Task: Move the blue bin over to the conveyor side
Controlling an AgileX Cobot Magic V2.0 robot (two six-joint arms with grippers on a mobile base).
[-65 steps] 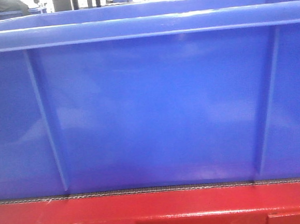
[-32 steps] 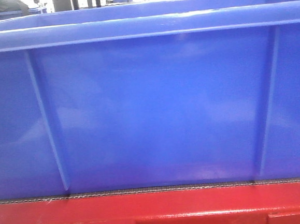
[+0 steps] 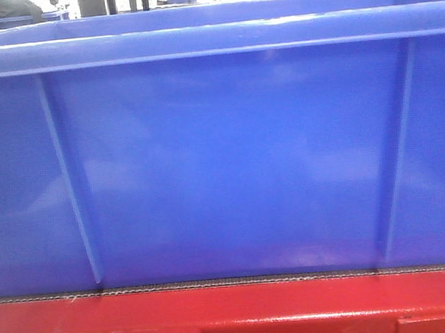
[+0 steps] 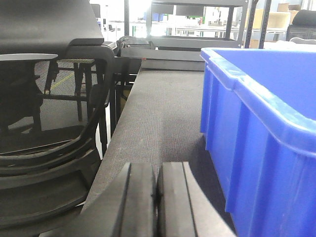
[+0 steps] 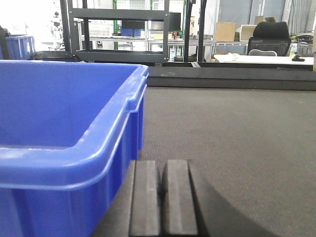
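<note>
Blue bin (image 3: 229,158) is seen at the conveyor (image 5: 237,133) edge; both grippers (image 4: 157,197) (image 5: 162,197) are clenched empty, nothing gripped

The blue bin (image 3: 229,158) is a uniform glossy blue, with pale sheen along its rim and thin vertical ribs of the same blue on its side. The conveyor (image 5: 237,133) belt is dark grey with a fine woven texture, and its frame (image 3: 241,308) at the near edge is glossy red. The left gripper (image 4: 157,202) and right gripper (image 5: 162,200) pads are matt black.
</note>
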